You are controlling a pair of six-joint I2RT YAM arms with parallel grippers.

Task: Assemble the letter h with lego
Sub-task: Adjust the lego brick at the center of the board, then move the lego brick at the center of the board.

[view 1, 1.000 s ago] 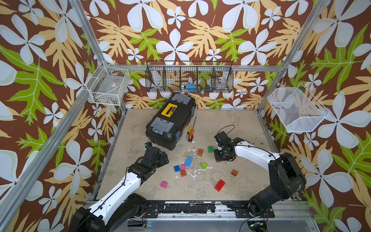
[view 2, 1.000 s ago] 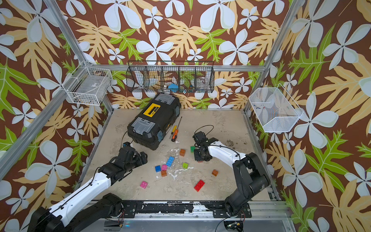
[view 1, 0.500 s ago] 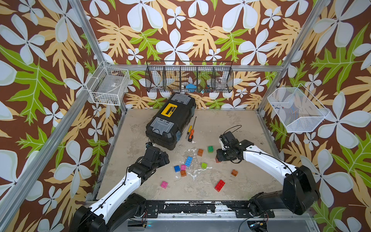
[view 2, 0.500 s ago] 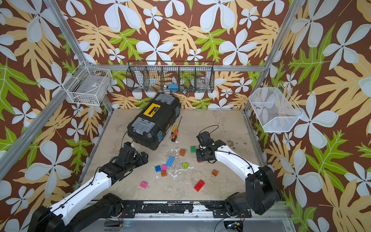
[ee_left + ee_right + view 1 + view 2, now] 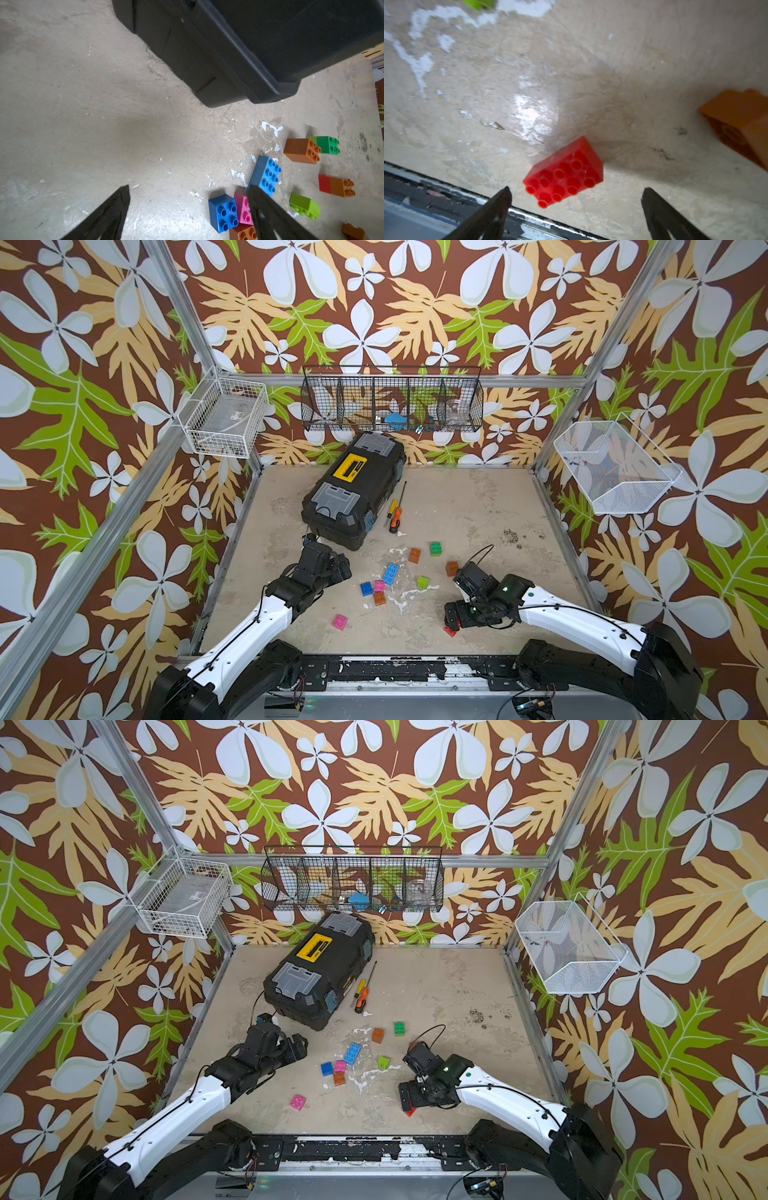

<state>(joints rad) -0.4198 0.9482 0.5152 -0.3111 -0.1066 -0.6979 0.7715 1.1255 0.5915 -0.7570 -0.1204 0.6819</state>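
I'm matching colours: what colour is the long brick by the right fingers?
Red; the long studded plastic brick shows best in the right wrist view.

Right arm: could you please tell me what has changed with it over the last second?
The right end effector swung from beside the green brick back toward the near edge and opened; it now hangs empty above the red two-by-four brick. The left end effector, other bricks and toolbox stayed put.

Right gripper (image 5: 454,620) hides most of red brick (image 5: 449,631) in both top views. Orange brick (image 5: 741,124) near it: blurred, cut off at edge.
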